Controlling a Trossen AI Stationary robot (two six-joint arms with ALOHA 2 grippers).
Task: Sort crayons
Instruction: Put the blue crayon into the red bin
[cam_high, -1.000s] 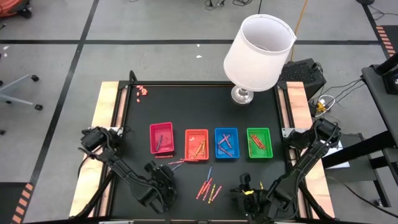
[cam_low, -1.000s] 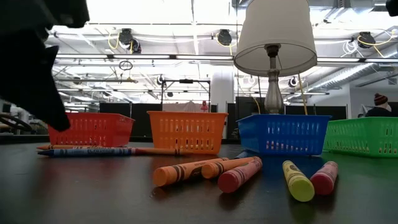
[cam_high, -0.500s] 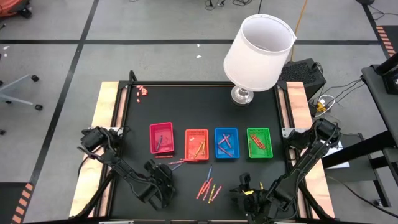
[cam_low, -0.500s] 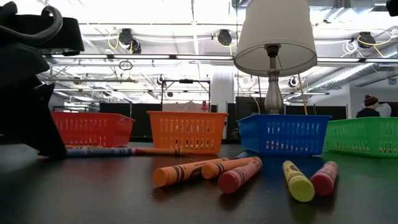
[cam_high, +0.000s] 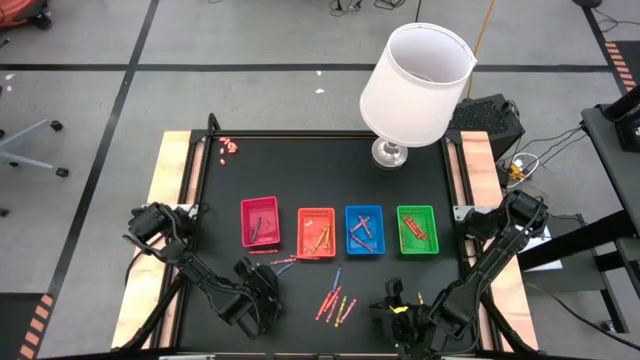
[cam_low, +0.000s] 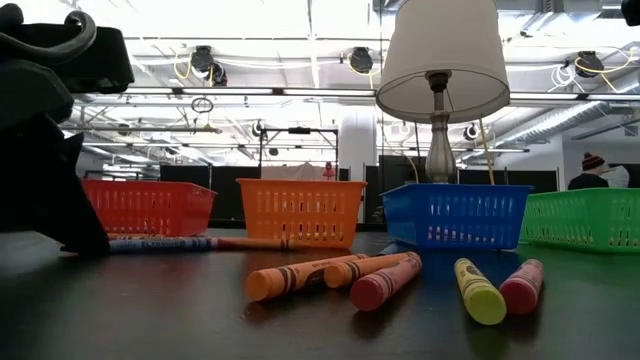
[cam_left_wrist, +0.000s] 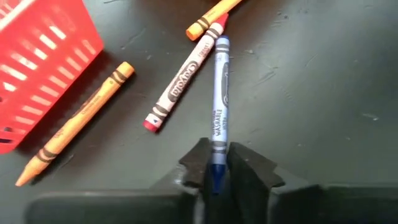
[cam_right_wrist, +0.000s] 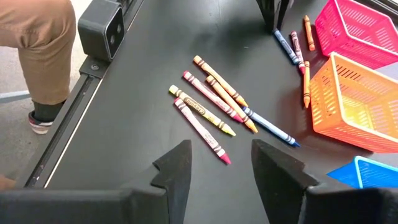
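Left gripper (cam_high: 262, 290) sits in the lower left of the high view, low over the table just below the red tray (cam_high: 260, 222) and orange tray (cam_high: 316, 232). A few loose crayons lie between it and the trays; the blue crayon it is working on is too small to single out there. The right gripper (cam_high: 393, 300) waits at the lower right of centre, beside a second scatter of crayons (cam_high: 336, 303). The left arm is plainly the nearer one to the blue crayon.

Low view: the left gripper fills the far left edge as a dark mass reaching down to the tabletop, at the end of a row of crayons lying flat in front of the red tray.

Left wrist view: the blue crayon (cam_left_wrist: 219, 106) runs almost straight up the frame from the bottom centre, its long axis pointing directly away from the fingers (cam_left_wrist: 249, 168). Both fingers press on its near end, so the jaws are narrowly set and pinching it. It appears still flat on the table. A red crayon (cam_left_wrist: 185, 81) lies just beside it, angled off to the left, and may get nudged on the lift.

Right wrist view: its jaws stand apart with nothing between them, aimed across the middle pile of crayons toward the trays in the upper right.
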